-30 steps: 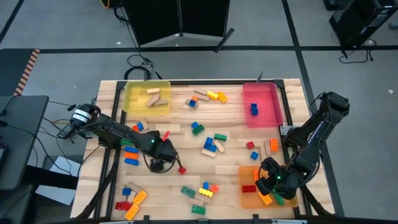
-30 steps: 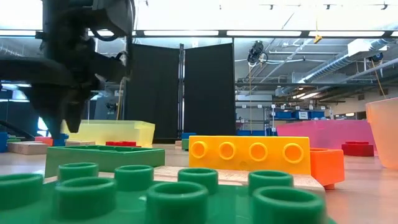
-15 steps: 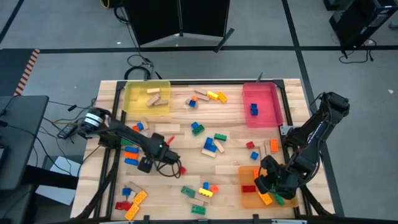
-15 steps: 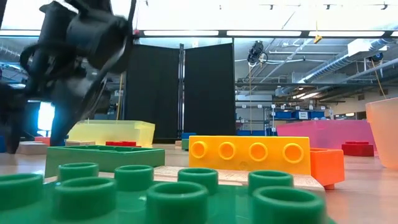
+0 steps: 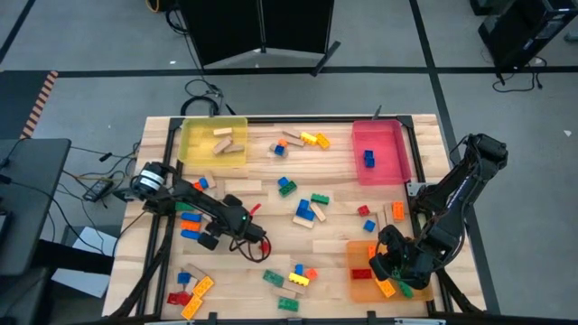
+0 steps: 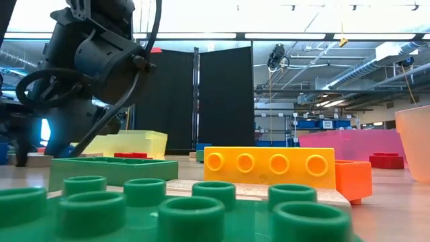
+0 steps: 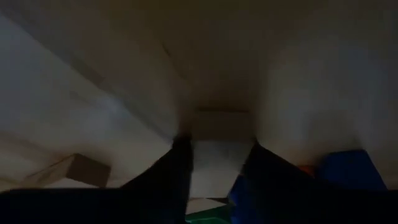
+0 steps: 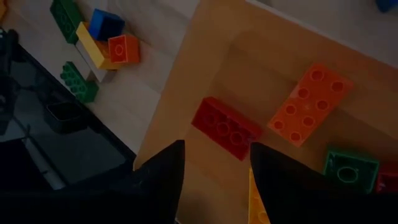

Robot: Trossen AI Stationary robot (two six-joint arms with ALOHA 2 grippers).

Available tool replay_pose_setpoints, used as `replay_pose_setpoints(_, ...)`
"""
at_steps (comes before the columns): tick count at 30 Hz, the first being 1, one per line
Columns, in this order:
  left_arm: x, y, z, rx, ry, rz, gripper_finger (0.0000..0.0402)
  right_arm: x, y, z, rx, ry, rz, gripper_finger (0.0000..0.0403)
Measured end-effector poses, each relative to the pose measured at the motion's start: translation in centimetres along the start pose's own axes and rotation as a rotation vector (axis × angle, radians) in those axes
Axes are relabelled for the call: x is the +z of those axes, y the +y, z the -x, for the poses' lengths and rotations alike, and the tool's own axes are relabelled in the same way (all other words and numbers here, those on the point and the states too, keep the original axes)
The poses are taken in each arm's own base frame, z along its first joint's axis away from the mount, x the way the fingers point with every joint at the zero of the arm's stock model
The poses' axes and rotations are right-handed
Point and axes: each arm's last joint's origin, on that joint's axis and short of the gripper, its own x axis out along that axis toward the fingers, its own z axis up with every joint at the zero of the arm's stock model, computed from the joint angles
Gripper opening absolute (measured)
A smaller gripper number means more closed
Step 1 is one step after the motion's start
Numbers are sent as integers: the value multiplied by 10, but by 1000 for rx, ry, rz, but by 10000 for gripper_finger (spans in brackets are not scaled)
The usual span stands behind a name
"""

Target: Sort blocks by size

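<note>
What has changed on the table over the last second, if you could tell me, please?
The left gripper has slid a little to the picture's left across the table's middle as its arm swung round. Whether it has taken hold of anything cannot be seen. The right gripper has stayed over the orange tray, and the blocks lie as before.

Industrial lab: exposed ceiling ducts (image 6: 376, 67)

Open lane between scattered blocks (image 5: 304, 210)

3 trays (image 5: 213, 131), 2 arms (image 5: 190, 194), many scattered blocks (image 5: 304, 211).
</note>
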Motion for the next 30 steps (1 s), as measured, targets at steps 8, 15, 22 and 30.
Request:
replay_pose_setpoints(8,3,3,14,14,-60,110,108,0,0,0,0,-1,6,193)
replay_pose_setpoints(15,-14,7,53,69,-348,323,108,6,3,-1,28,-74,-10,194)
replay_pose_setpoints(22,-51,11,102,147,-723,555,108,24,11,-6,54,-164,-6,194)
replay_pose_setpoints(30,-80,15,141,229,-1083,717,108,57,49,-9,275,-419,216,188)
